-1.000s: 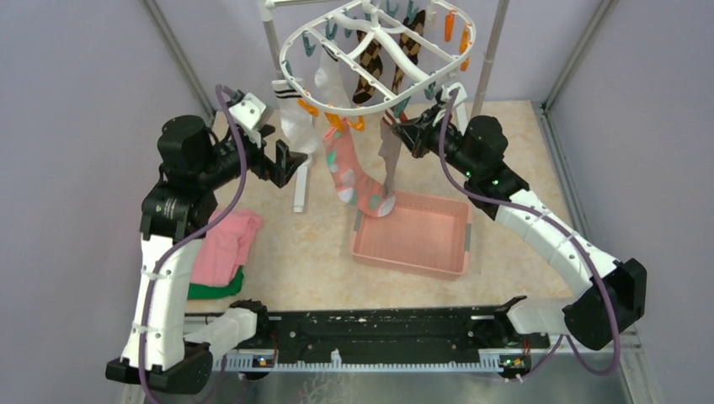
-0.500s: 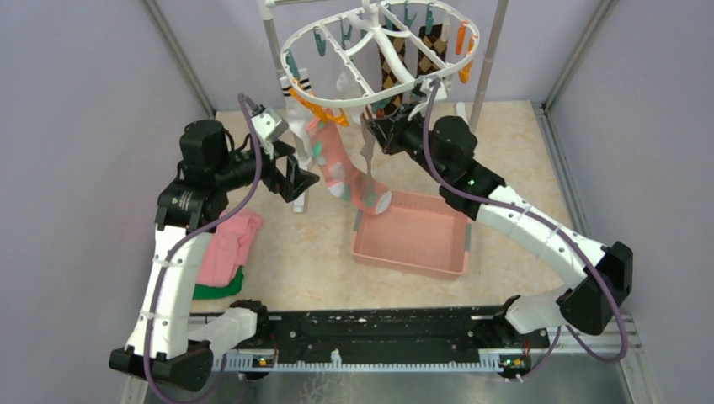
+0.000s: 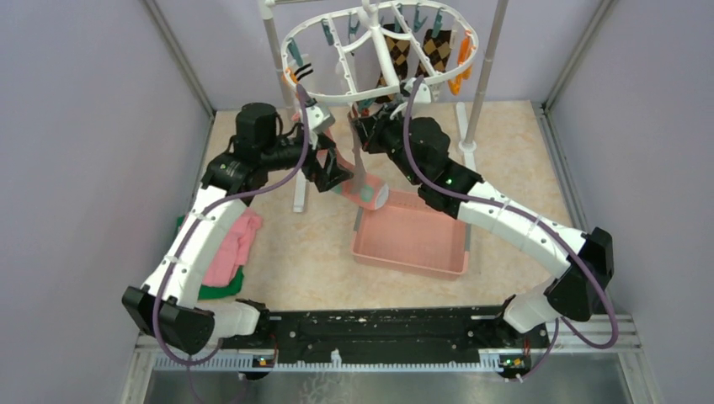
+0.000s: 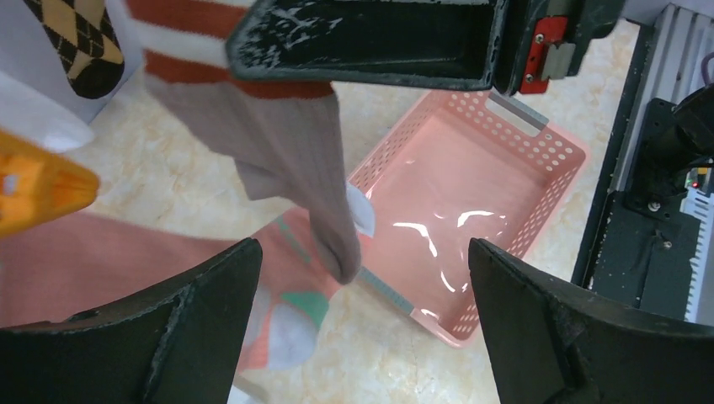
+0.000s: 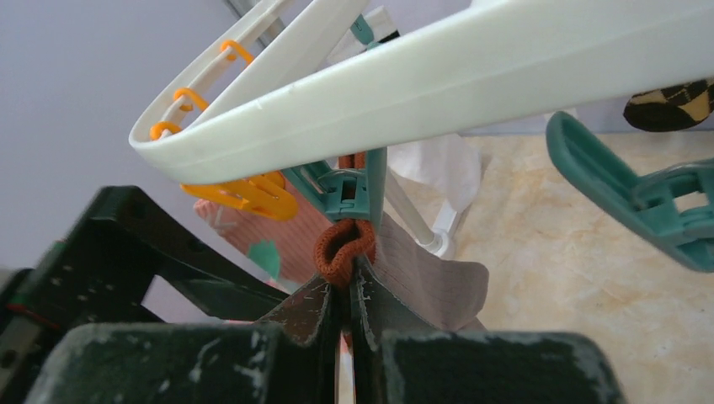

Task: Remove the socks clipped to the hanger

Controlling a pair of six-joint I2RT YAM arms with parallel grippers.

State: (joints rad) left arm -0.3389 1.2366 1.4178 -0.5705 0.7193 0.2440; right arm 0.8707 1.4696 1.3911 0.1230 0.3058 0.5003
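The white oval hanger (image 3: 337, 98) hangs at the back with orange and teal clips. My right gripper (image 3: 362, 130) is shut on the orange-striped cuff (image 5: 341, 248) of the grey-brown sock (image 3: 360, 168), just under its teal clip (image 5: 349, 189); in the right wrist view the gripper (image 5: 345, 290) is closed tight below the hanger's rim (image 5: 463, 76). My left gripper (image 3: 333, 172) is open and empty beside the pink spotted sock (image 3: 366, 194). The left wrist view shows the gripper (image 4: 362, 311), the grey-brown sock (image 4: 286, 143) and the pink sock (image 4: 126, 261). Argyle socks (image 3: 397, 59) hang at the back. The white sock's black stripes (image 3: 301, 71) show at the left rim.
The pink basket (image 3: 408, 265) sits on the table below the socks and also shows in the left wrist view (image 4: 539, 168). Folded pink and green cloths (image 3: 227, 252) lie at the left. White stand poles (image 3: 484, 76) rise behind. An orange clip (image 4: 34, 189) is close to my left gripper.
Both arms have swung in toward the hanger's front. The left gripper moved right to the pink sock. The right gripper moved left with the grey-brown sock's cuff; the hanger tilted back.
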